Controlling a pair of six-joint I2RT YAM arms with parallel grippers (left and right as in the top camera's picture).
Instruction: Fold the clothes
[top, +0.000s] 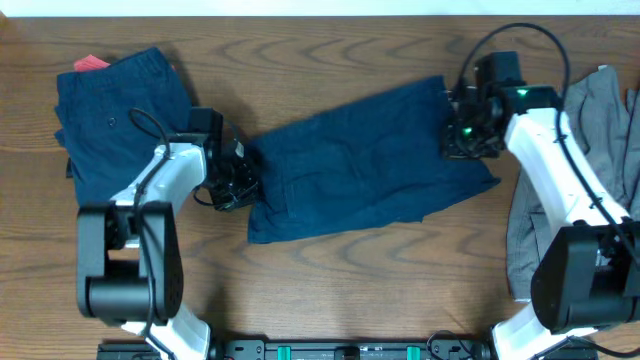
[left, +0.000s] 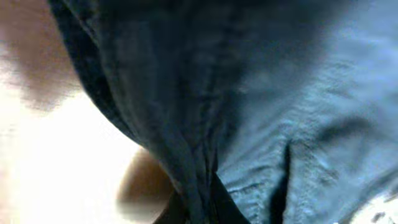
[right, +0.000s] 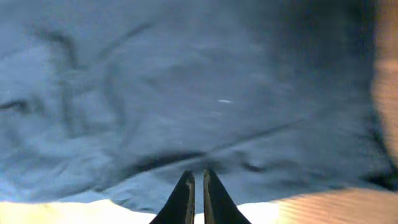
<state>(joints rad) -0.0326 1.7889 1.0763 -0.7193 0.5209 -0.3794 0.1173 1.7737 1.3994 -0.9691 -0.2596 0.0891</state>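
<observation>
A: Well, what did the right fingers (right: 190, 190) look like up close?

B: They were drawn nearly together with only a thin slit between them, and their tips were right at the hem of the dark navy cloth shorts (right: 186, 93). I couldn't tell whether a fold of cloth was nipped there.

A: And the left fingers (top: 232, 185)?

B: That arm's own camera was filled with blurred navy cloth and a seam. The fingers were lost in it, so I couldn't say whether they were wide or narrow. From above they sat at the garment's left edge.

A: Where did the shorts lie?

B: They were spread flat and slanted across the middle of the brown wooden surface (top: 350, 290), between the two arms. The right fingers were over the shorts' right end.

A: How would the cloth handle?

B: I judged it light and limp. It would sag from any single hold and might slide on the smooth wood. The hems and seams looked thicker and firmer, so opposite edges or corners seemed the places to pinch, with both arms lifting together to keep a fold straight.

A: And farther off?

B: A folded navy garment (top: 120, 130) lay at the far left with a small red tag-like piece (top: 92, 63) at its top. A crumpled grey garment (top: 600, 130) lay at the right, apparently not yet folded.
</observation>
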